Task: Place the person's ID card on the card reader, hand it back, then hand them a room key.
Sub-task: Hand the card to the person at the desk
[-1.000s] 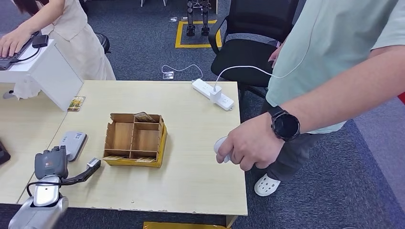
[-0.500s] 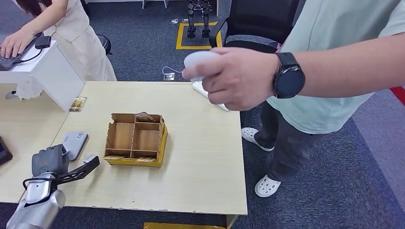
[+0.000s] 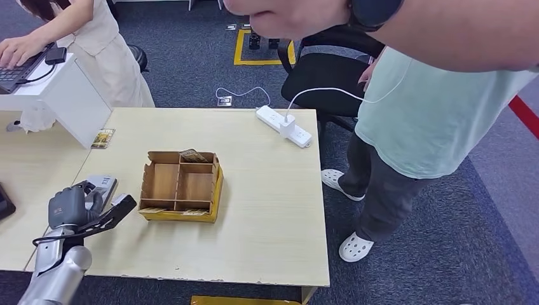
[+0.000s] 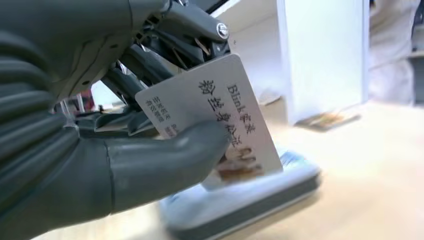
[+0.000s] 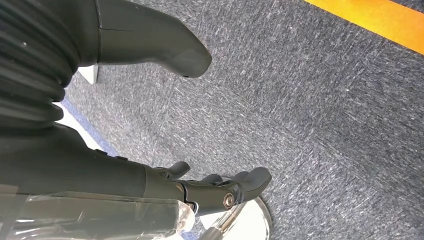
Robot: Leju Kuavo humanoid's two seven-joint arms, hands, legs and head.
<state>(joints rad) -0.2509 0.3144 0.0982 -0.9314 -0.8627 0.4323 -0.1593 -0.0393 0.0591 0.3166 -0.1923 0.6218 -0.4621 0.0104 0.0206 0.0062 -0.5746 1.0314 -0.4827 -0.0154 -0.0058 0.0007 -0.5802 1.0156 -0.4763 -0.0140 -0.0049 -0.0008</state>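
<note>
1. Looking at the table (image 3: 254, 210), you see a brown box (image 3: 180, 185) with little rooms in its middle.
2. At 9 o'clock from the box lies the grey card reader (image 3: 103, 186).
3. Your left hand (image 3: 71, 206) pinches the ID card (image 4: 220, 112) between thumb and fingers, right over the reader.
4. Your right hand (image 5: 165, 150) hangs above the carpet, fingers apart, holding nothing.

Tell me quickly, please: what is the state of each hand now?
Left hand: holding the ID card, pinched under the thumb, just above the card reader.
Right hand: open, holding nothing, hanging over the carpet.
</note>
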